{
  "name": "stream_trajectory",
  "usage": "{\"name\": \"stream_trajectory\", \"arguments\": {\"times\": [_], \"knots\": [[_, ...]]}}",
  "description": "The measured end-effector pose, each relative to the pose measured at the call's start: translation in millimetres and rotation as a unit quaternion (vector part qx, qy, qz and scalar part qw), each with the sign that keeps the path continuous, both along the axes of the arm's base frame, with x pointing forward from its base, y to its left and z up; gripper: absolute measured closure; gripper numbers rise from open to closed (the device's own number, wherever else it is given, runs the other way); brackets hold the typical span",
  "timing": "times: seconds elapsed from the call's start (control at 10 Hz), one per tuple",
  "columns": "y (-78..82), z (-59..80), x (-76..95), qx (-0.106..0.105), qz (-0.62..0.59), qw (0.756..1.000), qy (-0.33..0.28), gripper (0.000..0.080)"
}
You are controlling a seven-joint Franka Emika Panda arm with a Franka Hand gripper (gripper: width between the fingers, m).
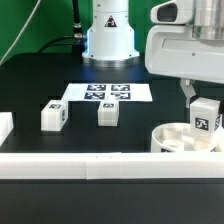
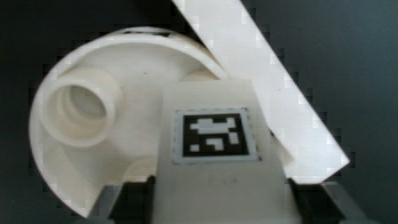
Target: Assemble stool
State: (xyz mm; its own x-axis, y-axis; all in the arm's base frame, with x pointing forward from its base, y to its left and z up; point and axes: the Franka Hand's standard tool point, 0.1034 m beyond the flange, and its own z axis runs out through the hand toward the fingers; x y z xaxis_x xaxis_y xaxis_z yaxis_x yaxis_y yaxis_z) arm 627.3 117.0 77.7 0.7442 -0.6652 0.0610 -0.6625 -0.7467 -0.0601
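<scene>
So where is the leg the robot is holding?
The held leg is on the exterior view's right, in the pincer, over the round seat.

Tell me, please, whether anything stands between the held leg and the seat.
Nothing visible does: the leg in the gripper hangs over the seat, and the seat's round socket looks unblocked.

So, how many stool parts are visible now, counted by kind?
Legs: 3
Seat: 1
Total: 4
</scene>
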Motion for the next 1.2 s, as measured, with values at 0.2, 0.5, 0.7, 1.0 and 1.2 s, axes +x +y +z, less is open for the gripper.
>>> {"name": "stream_trajectory", "arguments": {"times": [0.2,0.5,0.7,1.0,1.2], "knots": [[-1.4,-0.1,-0.1,0.009,-0.069,0.998,0.002,0.0462],[-1.7,-1.5,-4.5,0.050,-0.242,0.969,0.004,0.0462],[0.4,-1.8,-6.0,0.070,-0.354,0.932,0.008,0.0462],[0.8,-2.0,-5.9,0.083,-0.427,0.900,0.014,0.0461],[0.8,-2.2,-5.7,0.093,-0.476,0.874,0.018,0.0461]]}}
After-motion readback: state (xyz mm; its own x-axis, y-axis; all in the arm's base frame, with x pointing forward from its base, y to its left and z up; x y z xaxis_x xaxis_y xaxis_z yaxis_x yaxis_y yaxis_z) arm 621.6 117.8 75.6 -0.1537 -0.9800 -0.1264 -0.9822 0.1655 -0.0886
